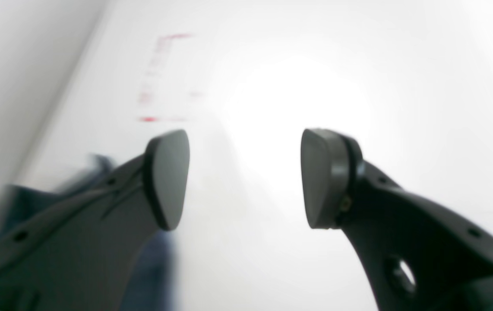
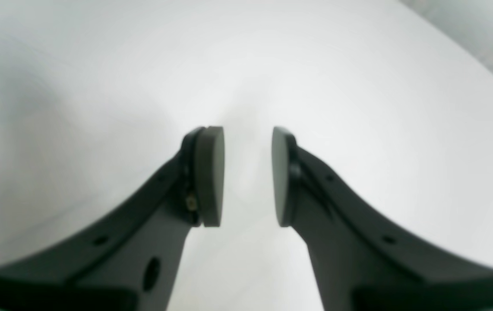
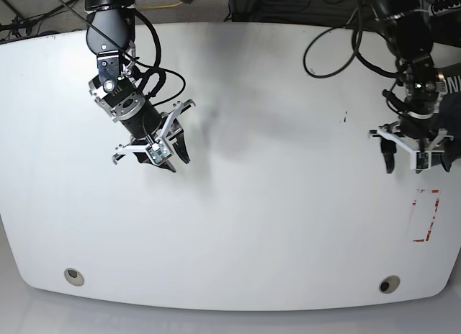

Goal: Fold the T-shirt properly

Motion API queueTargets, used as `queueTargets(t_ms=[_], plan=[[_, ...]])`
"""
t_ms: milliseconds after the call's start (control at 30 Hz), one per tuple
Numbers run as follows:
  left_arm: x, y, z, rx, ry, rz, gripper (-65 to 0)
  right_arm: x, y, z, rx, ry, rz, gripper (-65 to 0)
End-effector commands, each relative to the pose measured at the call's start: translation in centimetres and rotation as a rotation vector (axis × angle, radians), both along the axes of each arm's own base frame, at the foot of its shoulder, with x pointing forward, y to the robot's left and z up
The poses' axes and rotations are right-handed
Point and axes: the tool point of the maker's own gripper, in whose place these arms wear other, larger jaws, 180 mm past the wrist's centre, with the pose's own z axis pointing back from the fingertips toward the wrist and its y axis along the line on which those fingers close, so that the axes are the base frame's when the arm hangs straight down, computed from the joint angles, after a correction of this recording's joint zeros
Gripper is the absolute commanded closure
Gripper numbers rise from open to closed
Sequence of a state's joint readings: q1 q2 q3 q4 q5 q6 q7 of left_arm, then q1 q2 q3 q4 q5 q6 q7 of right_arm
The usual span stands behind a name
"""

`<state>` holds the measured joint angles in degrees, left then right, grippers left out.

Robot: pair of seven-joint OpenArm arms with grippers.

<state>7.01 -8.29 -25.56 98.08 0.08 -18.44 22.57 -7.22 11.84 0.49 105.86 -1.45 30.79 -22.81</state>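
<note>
T-shirt barely in view at the tabletop's right edge.
Soft, limp cloth; pinch a hem or shoulder. Left gripper fingers wide, empty; right gripper fingers narrow, empty.

there are two grippers, one white table, one red-marked label, and one dark t-shirt.

White table, red rectangular marking at 3 o'clock, two round holes near the 6 o'clock edge
</note>
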Motion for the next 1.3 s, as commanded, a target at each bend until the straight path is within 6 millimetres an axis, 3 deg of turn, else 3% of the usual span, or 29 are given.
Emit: queueTargets(t_ms=[0,200,400,600,800,967,1133,1267], plan=[[0.9,-2.0,1.7,-0.031,-0.121,-0.013,-37.2,0.8,-1.2,0.6,0.039,-0.075,-0.02,-17.3],[-1.3,-8.0,-0.5,-0.119,-0.181,-0.101,-36.7,-0.4,-5.1,-1.3,0.144,-0.121,-0.12,-17.3],[-4.9,-11.3,-2.9,-0.184,-0.143,-0.141,-36.7,-4.0,-7.1,-3.9,0.175,-0.037,-0.186,-17.3],[-10.4,-12.7,-3.9,-0.217,-0.061,-0.116,-36.5,-8.8,-10.1,-4.4,0.242,0.025,-0.287,-17.3],[-17.0,-13.4,-5.4,-0.231,0.081,-0.101,-36.5,-14.2,-11.4,-5.2,0.196,0.11,-0.328,-17.3],[-23.2,-14.8,-7.4,-0.268,0.248,-0.109,-36.5,-19.5,-11.5,-5.8,0.217,0.188,-0.351,-17.3],[-27.6,-14.6,-8.2,-0.32,0.346,-0.074,-36.5,-24.7,-11.7,-5.4,0.273,0.241,-0.398,-17.3],[-30.8,-14.1,-8.8,-0.368,0.423,-0.056,-36.5,-28.9,-12.0,-6.3,0.292,0.313,-0.459,-17.3]])
